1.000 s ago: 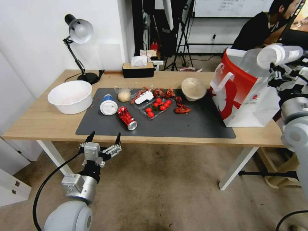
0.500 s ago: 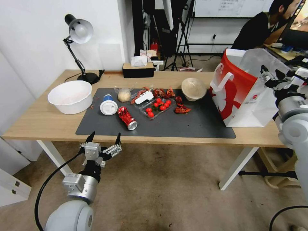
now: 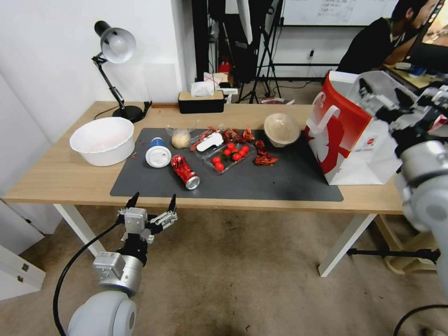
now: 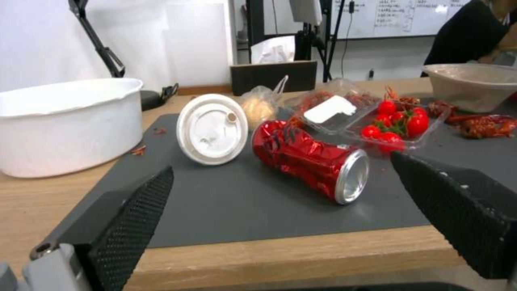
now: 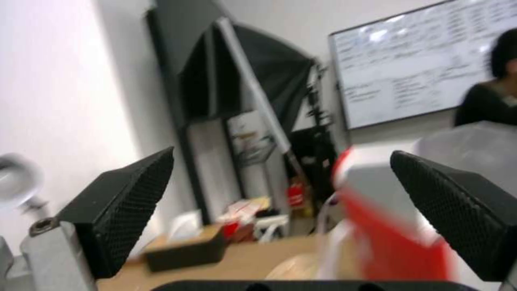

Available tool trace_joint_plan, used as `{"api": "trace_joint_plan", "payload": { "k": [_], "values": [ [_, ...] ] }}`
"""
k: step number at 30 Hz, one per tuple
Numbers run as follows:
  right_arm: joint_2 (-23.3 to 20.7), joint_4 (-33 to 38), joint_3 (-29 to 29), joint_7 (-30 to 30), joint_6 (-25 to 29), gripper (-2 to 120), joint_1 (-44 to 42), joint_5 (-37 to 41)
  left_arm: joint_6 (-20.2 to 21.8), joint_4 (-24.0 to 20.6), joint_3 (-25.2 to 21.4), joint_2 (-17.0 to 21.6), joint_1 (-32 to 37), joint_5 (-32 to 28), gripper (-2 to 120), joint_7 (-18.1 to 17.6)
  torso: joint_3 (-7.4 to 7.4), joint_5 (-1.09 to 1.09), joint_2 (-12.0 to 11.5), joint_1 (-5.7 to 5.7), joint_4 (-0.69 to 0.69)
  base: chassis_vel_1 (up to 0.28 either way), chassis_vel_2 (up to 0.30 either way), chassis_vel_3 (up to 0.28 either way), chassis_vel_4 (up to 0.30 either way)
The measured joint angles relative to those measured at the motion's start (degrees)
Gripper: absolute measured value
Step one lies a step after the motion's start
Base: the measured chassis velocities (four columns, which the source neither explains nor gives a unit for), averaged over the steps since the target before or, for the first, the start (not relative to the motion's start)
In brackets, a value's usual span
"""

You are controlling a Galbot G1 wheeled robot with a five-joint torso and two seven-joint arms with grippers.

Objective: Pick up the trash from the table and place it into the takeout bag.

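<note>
On the head view: long light-wood table (image 3: pixel 60 177) with a dark grey mat (image 3: pixel 280 179). At the table's right end, upright, the takeout bag (image 3: pixel 347 135), red side toward the mat, mouth open; contents hidden. Just above its open top, the right gripper (image 3: pixel 380 100), fingers spread, holding nothing. Left of the bag, on the mat, a beige upright bowl (image 3: pixel 281 128). Mid-mat, a clear plastic tray (image 3: pixel 224 156) holding small red tomatoes (image 3: pixel 231 153), red crayfish scraps (image 3: pixel 263 156) around it. Farther left, a bagged bun (image 3: pixel 180 138), a blue cup (image 3: pixel 157 152) lying on its side with white lid on, and a crushed red drink can (image 3: pixel 185 171) on its side just beside it. Off the mat at the left end, a white basin (image 3: pixel 102 140), looking empty. Below the table's near edge, well apart from the trash, the left gripper (image 3: pixel 151 203), fingers spread, empty.

From the left wrist: left gripper (image 4: pixel 280 202) wide open, can (image 4: pixel 309 161) lying between the fingertips' line of sight, open end forward; cup lid (image 4: pixel 211 129) touching the can's far end; tomatoes (image 4: pixel 401 123) in the tray (image 4: pixel 431 121); basin (image 4: pixel 64 125) and bowl (image 4: pixel 474 85) at the sides.

From the right wrist: right gripper (image 5: pixel 280 202) open and empty, blurred bag (image 5: pixel 398 238) below.
</note>
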Motion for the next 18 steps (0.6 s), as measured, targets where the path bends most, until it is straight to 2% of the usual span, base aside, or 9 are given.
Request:
{"api": "trace_joint_plan", "payload": {
  "k": [11, 14, 17, 18],
  "values": [
    [1.8, 9.1, -0.3, -4.5, 3.2, 100, -8.9, -1.4, -0.3, 0.6, 0.0, 0.4, -0.2, -0.2, 100, 0.1, 0.00, -0.01, 0.0, 0.00, -0.01, 0.000, 0.000, 0.000, 0.000],
    [3.1, 11.2, -1.1, -6.1, 4.1, 100, -12.1, -3.6, -0.4, 0.8, 0.0, 0.6, -0.3, -0.3, 100, 0.1, 0.00, 0.02, 0.0, 0.00, -0.02, 0.000, 0.000, 0.000, 0.000],
    [6.6, 14.3, -3.2, -8.8, 6.2, 100, -17.7, -10.4, -0.6, 1.2, 0.1, 0.9, -0.4, -0.6, 100, 0.1, 0.00, 0.00, 0.0, 0.00, 0.00, 0.000, 0.000, 0.000, 0.000],
    [6.6, 14.3, -3.2, -8.8, 6.2, 100, -17.7, -10.4, -0.6, 1.2, 0.1, 0.9, -0.4, -0.6, 100, 0.1, 0.00, 0.00, 0.0, 0.00, 0.00, 0.000, 0.000, 0.000, 0.000]
  ]
}}
